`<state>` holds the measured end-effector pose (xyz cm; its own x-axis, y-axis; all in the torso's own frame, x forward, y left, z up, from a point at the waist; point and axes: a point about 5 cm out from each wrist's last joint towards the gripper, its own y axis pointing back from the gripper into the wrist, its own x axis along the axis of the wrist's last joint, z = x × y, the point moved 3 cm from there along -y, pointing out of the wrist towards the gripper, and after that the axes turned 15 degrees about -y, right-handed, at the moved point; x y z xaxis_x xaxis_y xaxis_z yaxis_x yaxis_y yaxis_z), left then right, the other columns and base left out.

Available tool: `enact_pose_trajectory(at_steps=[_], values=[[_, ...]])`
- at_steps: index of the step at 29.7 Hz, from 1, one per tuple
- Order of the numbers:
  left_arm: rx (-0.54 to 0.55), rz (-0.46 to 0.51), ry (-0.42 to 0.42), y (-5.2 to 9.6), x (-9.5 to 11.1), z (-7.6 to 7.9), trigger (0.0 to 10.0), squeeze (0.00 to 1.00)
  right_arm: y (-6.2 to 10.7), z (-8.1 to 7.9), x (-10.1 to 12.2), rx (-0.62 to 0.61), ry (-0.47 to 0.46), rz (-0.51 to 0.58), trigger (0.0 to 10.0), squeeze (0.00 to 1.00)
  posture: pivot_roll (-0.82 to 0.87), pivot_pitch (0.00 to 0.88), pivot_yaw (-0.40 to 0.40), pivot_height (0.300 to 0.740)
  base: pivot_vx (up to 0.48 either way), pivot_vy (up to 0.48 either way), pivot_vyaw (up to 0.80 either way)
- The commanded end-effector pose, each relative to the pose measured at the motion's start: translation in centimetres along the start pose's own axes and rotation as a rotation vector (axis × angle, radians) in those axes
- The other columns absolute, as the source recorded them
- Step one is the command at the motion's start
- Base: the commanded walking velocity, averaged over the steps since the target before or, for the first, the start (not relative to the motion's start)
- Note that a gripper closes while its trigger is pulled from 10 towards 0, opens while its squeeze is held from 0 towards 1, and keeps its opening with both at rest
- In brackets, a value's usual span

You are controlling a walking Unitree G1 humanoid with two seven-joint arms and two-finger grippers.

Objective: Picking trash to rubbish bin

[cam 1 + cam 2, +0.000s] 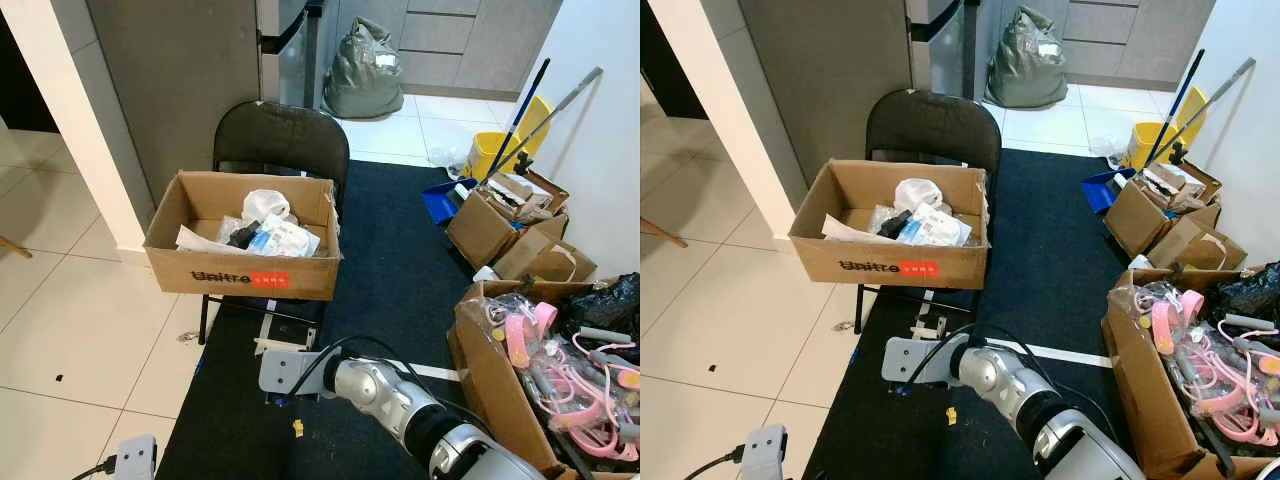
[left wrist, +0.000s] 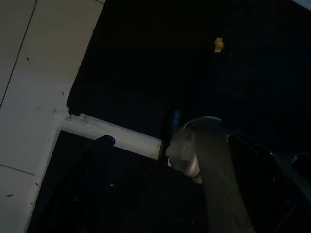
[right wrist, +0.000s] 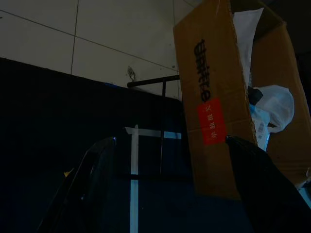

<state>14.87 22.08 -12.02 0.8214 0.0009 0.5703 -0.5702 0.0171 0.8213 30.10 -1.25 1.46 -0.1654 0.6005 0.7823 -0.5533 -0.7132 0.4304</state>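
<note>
I see the right gripper (image 3: 165, 194) spread wide, empty, high over the rug (image 1: 400, 260) facing the box (image 1: 243, 236) of trash (image 1: 270, 228) on the chair (image 1: 283, 140). The left gripper (image 2: 167, 189) looks open, though it's dim.

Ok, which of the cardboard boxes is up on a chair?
The Unitree-printed box with white trash inside, sitting on the black folding chair; the other boxes stand on the floor at right.

Head views: we see even, bright indoor light and sharp focus, with walls bowing at the edges (wide lens). Wrist views: we find them dim and underexposed above the dark rug (image 1: 400, 250), fingers (image 3: 92, 174) soft.
</note>
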Motion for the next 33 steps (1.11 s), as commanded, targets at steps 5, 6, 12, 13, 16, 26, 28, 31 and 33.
enact_pose_trajectory(at_steps=[5,6,12,13,16,26,28,31,33], values=[[-0.012,-0.041,-0.006,0.2,-1.12,0.31,10.0,0.0,-0.09,0.15,0.04,0.001,-0.002,0.001,10.0,0.0,0.1,0.0,0.03,0.74,0.0,0.0,0.0],[-0.011,-0.043,-0.007,0.2,-1.14,0.31,10.0,0.0,-0.09,0.2,0.02,0.0,-0.001,0.0,10.0,0.0,0.1,0.0,0.03,0.74,0.0,0.0,0.0],[-0.018,-0.045,-0.007,0.15,-1.16,0.59,10.0,0.0,-0.13,0.33,0.01,-0.001,0.003,-0.004,10.0,0.0,0.09,0.0,0.031,0.74,0.0,0.0,0.0],[-0.019,-0.045,-0.006,0.13,-1.17,0.67,10.0,0.0,-0.15,0.36,0.03,-0.001,0.004,-0.005,10.0,0.0,0.09,0.0,0.031,0.74,0.0,0.0,0.0],[-0.023,-0.047,-0.004,0.13,-1.26,0.84,10.0,0.0,-0.19,0.4,0.1,0.0,0.004,-0.003,10.0,0.0,0.09,0.0,0.031,0.74,0.0,0.0,0.0],[-0.024,-0.064,-0.002,0.29,-1.83,0.84,10.0,0.0,-0.25,0.35,0.14,0.003,0.004,-0.001,10.0,0.0,0.09,0.0,0.031,0.74,0.0,0.0,0.0],[-0.023,-0.064,-0.001,0.29,-1.84,0.84,10.0,0.0,-0.25,0.36,0.13,0.003,0.004,-0.001,10.0,0.0,0.09,0.0,0.031,0.74,0.0,0.0,0.0],[-0.025,-0.064,-0.001,0.29,-1.87,0.88,10.0,0.0,-0.24,0.36,0.11,0.002,0.003,-0.001,10.0,0.0,0.09,0.0,0.031,0.74,0.0,0.0,0.0],[-0.026,-0.064,0.0,0.3,-1.88,0.91,10.0,0.0,-0.22,0.38,0.12,0.003,0.003,0.0,10.0,0.0,0.09,0.0,0.026,0.74,0.0,0.0,0.0]])
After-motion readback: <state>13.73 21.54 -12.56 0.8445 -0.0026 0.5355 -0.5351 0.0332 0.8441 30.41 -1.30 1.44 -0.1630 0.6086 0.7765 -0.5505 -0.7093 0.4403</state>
